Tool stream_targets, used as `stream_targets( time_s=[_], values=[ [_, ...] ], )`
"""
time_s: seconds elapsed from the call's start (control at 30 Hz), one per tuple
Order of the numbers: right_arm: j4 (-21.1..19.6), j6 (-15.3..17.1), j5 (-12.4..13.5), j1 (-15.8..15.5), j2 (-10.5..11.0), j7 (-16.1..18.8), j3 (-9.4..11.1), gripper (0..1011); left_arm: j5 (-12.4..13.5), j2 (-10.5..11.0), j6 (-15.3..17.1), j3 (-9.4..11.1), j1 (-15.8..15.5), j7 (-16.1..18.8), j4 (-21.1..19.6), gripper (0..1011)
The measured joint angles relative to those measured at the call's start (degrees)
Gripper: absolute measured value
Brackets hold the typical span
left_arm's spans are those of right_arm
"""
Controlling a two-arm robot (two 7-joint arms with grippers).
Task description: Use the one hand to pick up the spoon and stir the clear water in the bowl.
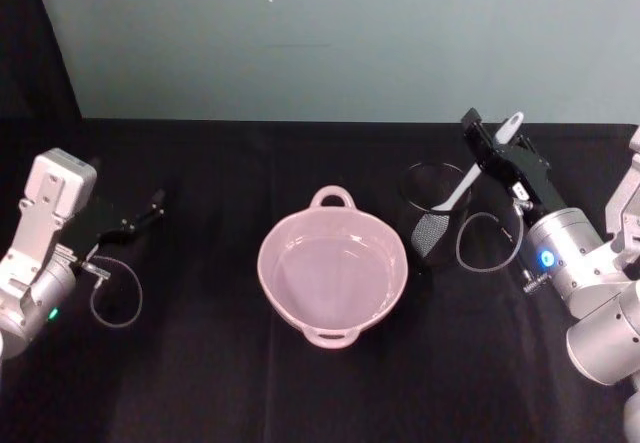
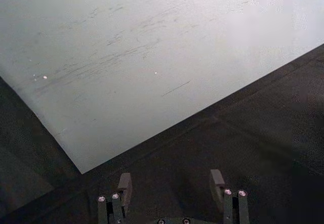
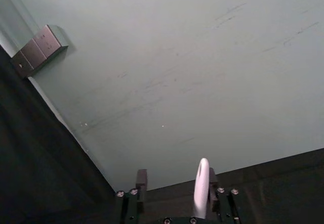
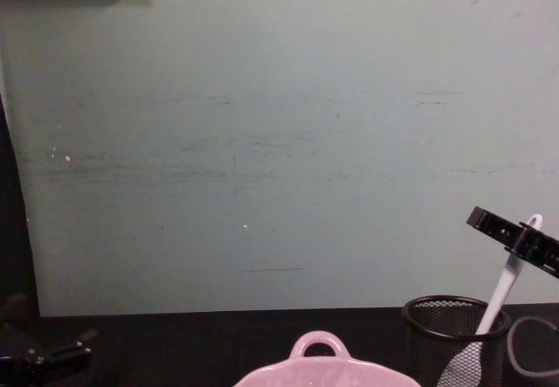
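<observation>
1. My right gripper (image 1: 492, 141) sits on the right side of the table, above the black wire-mesh cup (image 1: 433, 225), and its fingers are open around the upper handle of the white spoon (image 1: 470, 176).
2. From the right wrist camera I see the spoon's (image 3: 201, 188) rounded handle end standing up between the two black fingers (image 3: 141, 180), pressed against one of them, with the wall beyond.
3. The spoon leans: its handle end points up and away toward the right gripper, while its blade is down inside the mesh cup.
4. In the chest view the spoon (image 4: 500, 300) rises out of the mesh cup (image 4: 454, 339) at a slant, and the right gripper (image 4: 522, 238) is open around it near its top end, above the cup's rim.
5. The pale pink bowl (image 1: 333, 268) stands at the middle of the black table (image 1: 200, 383), just left of the mesh cup, with a loop handle at its far rim and another at its near rim. Clear water lies inside it.
6. My left gripper (image 1: 140, 215) rests low on the left side of the table, well apart from the bowl; the left wrist camera shows its fingers (image 2: 124, 185) spread with nothing between them.
7. A grey cable loops beside each arm's wrist.
</observation>
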Motion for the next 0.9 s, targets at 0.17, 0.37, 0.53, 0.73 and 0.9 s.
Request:
stream_targets(
  time_s=[0.17,0.37,0.53,0.73,0.9],
  values=[
    [-0.02,-0.02,-0.03,0.0,0.0,0.0,0.0,844,0.0,0.0,0.0,0.0,0.0,0.0,0.0,1011],
    [-0.03,-0.02,-0.05,0.0,0.0,-0.01,0.0,989,0.0,0.0,0.0,0.0,0.0,0.0,0.0,1011],
    [-0.03,-0.02,-0.05,-0.01,0.0,-0.01,0.0,1002,0.0,0.0,0.0,0.0,0.0,0.0,0.0,1011],
    [-0.8,-0.57,-0.08,-1.03,0.54,0.53,-0.06,1002,0.0,0.0,0.0,0.0,0.0,0.0,0.0,1011],
    [-4.31,-0.02,0.24,-3.88,1.87,0.84,0.17,1002,0.0,0.0,0.0,0.0,0.0,0.0,0.0,1011]
  ],
)
